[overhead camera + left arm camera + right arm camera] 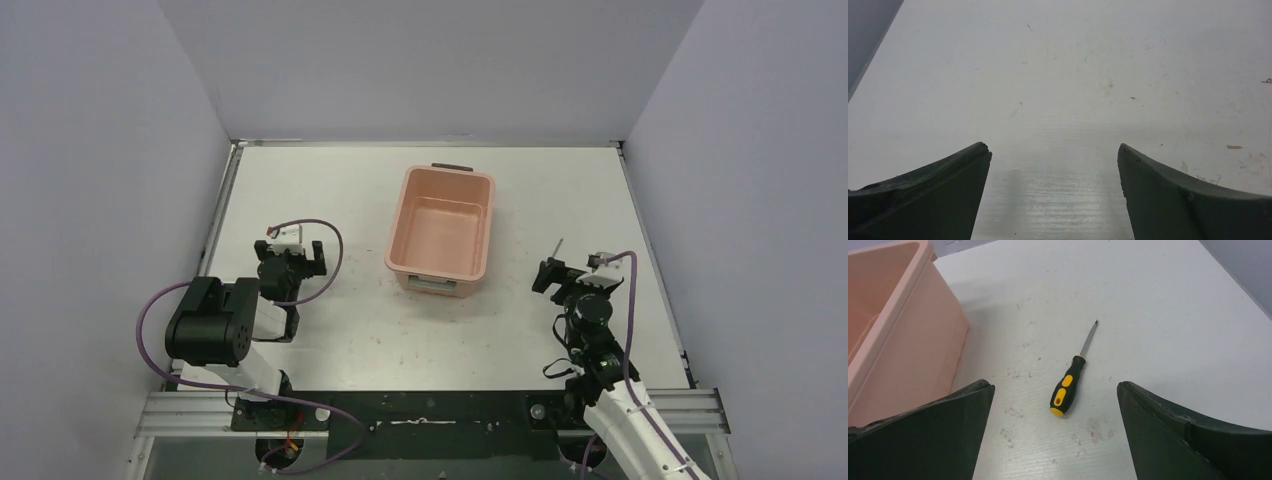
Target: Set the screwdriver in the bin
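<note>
The screwdriver (1065,388) lies flat on the white table, with a black and orange-yellow handle towards me and a thin dark shaft pointing away. My right gripper (1054,386) is open above it, one finger on each side of the handle, not touching it. In the top view only the shaft (558,247) shows, beyond the right gripper (560,272). The salmon-pink bin (441,232) stands empty in the middle of the table, and its side wall (908,350) is at the left of the right wrist view. My left gripper (292,258) is open and empty over bare table (1053,148).
Grey walls close off the table at the left, back and right. The bin has a dark grey handle (452,166) at its far short end. The table top (330,190) is scuffed and stained.
</note>
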Robot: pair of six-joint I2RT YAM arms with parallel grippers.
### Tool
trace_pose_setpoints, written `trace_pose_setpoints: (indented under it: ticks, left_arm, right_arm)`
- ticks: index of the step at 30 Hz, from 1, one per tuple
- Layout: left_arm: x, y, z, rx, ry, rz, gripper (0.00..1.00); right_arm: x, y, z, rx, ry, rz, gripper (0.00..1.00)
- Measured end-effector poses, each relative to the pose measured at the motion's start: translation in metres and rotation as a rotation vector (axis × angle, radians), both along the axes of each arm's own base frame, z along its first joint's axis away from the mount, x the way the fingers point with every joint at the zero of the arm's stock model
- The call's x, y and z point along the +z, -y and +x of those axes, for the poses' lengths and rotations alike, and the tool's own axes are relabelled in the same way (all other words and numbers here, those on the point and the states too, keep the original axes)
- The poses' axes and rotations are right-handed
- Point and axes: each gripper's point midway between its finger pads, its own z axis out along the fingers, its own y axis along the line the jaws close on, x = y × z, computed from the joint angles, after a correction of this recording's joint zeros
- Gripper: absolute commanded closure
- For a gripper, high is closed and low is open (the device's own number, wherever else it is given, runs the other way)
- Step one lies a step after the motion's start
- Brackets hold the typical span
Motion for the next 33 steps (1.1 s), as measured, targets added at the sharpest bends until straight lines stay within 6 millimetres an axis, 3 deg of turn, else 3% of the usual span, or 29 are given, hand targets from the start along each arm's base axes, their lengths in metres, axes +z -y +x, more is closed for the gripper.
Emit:
trace_pose_setpoints:
  ticks: [7, 10, 16, 18, 20, 22, 27, 30, 33]
  left_arm:
    - [0.0, 0.0, 0.0, 0.0, 0.0, 0.0, 0.03]
    - [0.0, 0.0, 0.0, 0.0, 0.0, 0.0, 0.03]
    - [0.0, 0.0, 0.0, 0.0, 0.0, 0.0, 0.03]
    - [0.0, 0.0, 0.0, 0.0, 0.0, 0.0, 0.03]
    - [0.0, 0.0, 0.0, 0.0, 0.0, 0.0, 0.03]
    - [0.0, 0.0, 0.0, 0.0, 0.0, 0.0, 0.03]
    - [0.0, 0.0, 0.0, 0.0, 0.0, 0.0, 0.03]
    - [0.0, 0.0, 0.0, 0.0, 0.0, 0.0, 0.03]
    - [0.0, 0.0, 0.0, 0.0, 0.0, 0.0, 0.03]
  right_arm:
    - [-0.005, 0.0, 0.001, 0.0, -0.036, -0.009, 0.0]
    - [0.003, -0.001, 0.007, -0.014, -0.083, -0.008, 0.0]
    - [0.041, 0.005, 0.042, -0.13, -0.202, -0.005, 0.0]
    - [0.042, 0.007, 0.06, -0.158, -0.267, -0.009, 0.0]
    - [0.031, 0.009, 0.073, -0.183, -0.345, -0.022, 0.02]
    - [0.004, 0.013, 0.082, -0.2, -0.454, -0.037, 0.05]
    - [-0.074, 0.019, 0.074, -0.185, -0.714, -0.033, 0.21]
    - [-0.102, 0.018, 0.068, -0.166, -0.808, -0.011, 0.44]
    - [-0.118, 0.013, 0.064, -0.142, -0.852, 0.02, 0.83]
